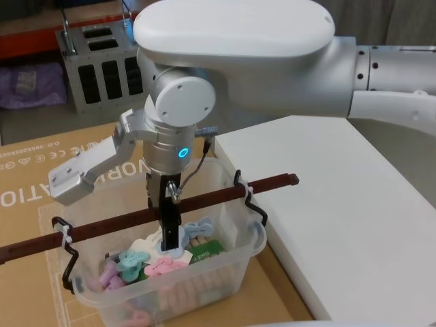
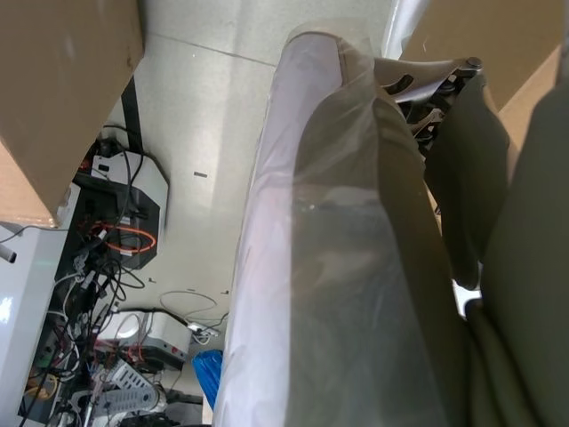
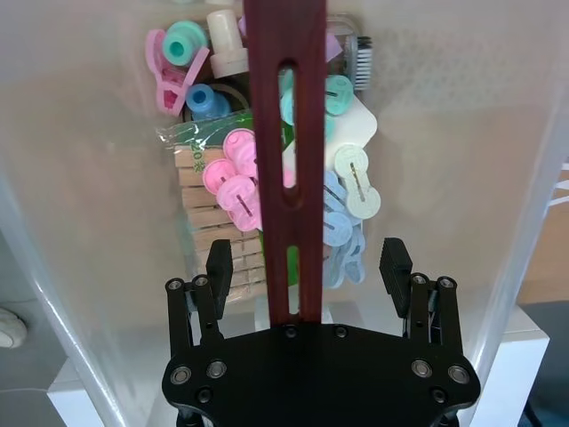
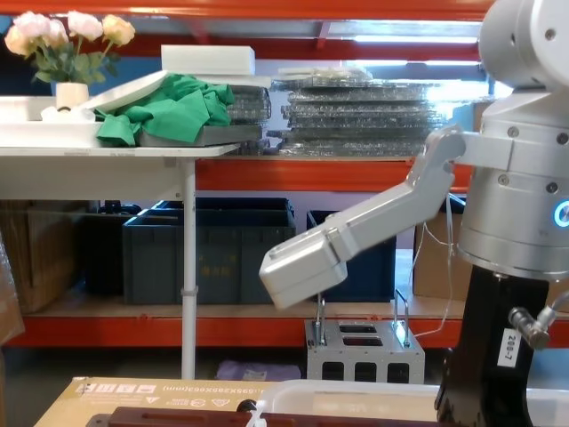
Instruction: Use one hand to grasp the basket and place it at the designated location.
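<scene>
Right wrist view has the right hand [image 3: 307, 260] spread either side of the handle [image 3: 267, 133], nothing pinched; basket [image 1: 228, 272] sits on the cardboard worktop [image 1: 41, 184]; grab it off-centre and I reckon it tilts, dumping pegs [image 3: 240, 191].

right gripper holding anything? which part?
Nothing held yet. The right gripper has its jaws open, straddling the reddish-brown bar handle of the basket near its middle, with a gap on each side.
</scene>
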